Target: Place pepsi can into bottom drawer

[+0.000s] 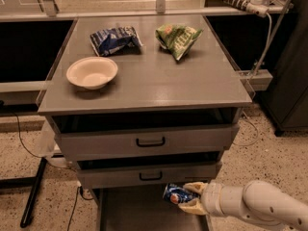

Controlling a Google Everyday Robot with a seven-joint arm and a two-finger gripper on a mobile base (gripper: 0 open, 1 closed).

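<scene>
1. Cream-coloured fingers (194, 186) of the end effector (186, 197) are clamped on the pepsi can (174, 194), one above and one below. The can lies on its side with its blue body pointing left.
2. The can hangs over the right part of the pulled-out bottom drawer (130, 211). I can't tell whether it touches the floor.
3. To my eye, the good move is to lower it gently onto the grey floor and then part the fingers slowly, since a can on its side may roll.
4. The white arm (262, 207) reaches in from the right, just below the middle drawer (149, 176). It should back out low, the same way, to miss that front.
5. On the surface (159, 85), the bowl (91, 72), blue chip bag (114, 39) and green chip bag (178, 36) sit well apart from this.
</scene>
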